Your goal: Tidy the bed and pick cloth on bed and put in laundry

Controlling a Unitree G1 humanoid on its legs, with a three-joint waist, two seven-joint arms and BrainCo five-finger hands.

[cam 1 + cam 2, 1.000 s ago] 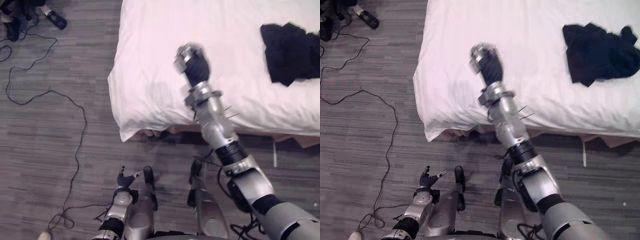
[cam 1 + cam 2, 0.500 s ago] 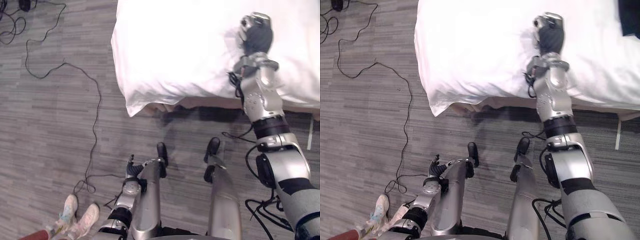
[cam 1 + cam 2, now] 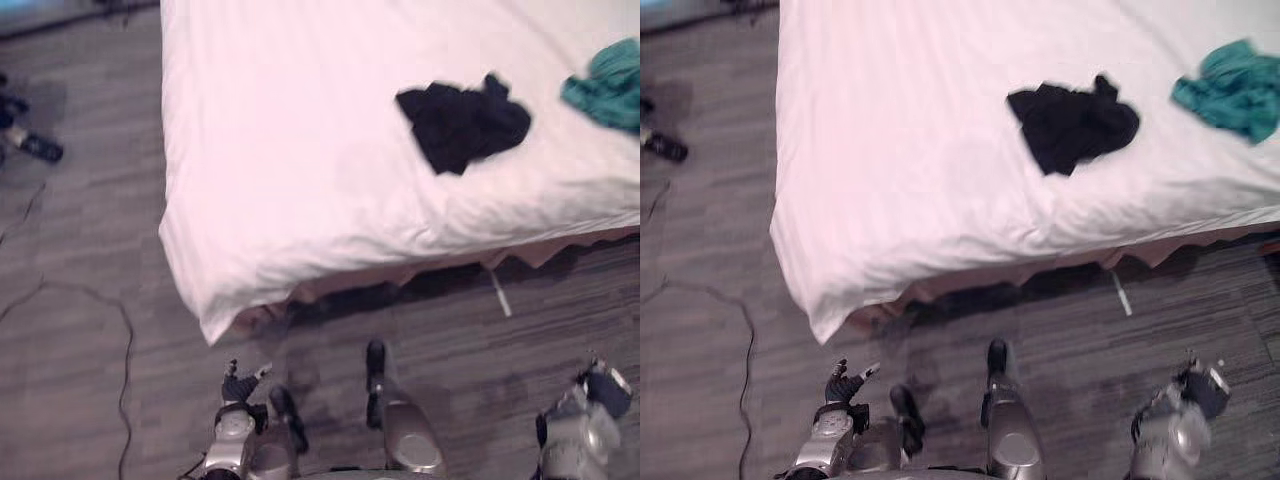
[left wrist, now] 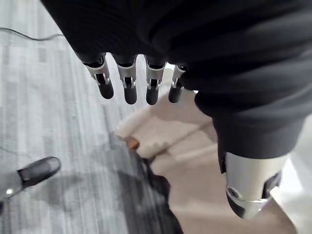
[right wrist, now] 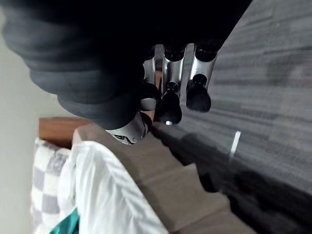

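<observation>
A crumpled black cloth (image 3: 462, 122) lies on the white bed (image 3: 290, 150), toward its right side. Further right on the sheet is a teal cloth (image 3: 1232, 92), whose edge also peeks out in the right wrist view (image 5: 68, 224). My left hand (image 3: 240, 385) hangs low over the floor in front of the bed's corner, fingers (image 4: 129, 83) straight, holding nothing. My right hand (image 3: 600, 388) hangs low at the right, off the bed, its fingers (image 5: 170, 100) relaxed and empty. Both hands are well short of the cloths.
The sheet's corner (image 3: 215, 322) droops over the bed's front left edge, above the grey floor. A dark shoe (image 3: 35, 148) lies on the floor at far left. A white strip (image 3: 500, 295) lies by the bed base. A checked pillow (image 5: 46, 180) rests at the bed's far end.
The camera view has shifted. My right arm, raised over the bed before, has dropped to my side off the bed. The black and teal cloths lie as they were.
</observation>
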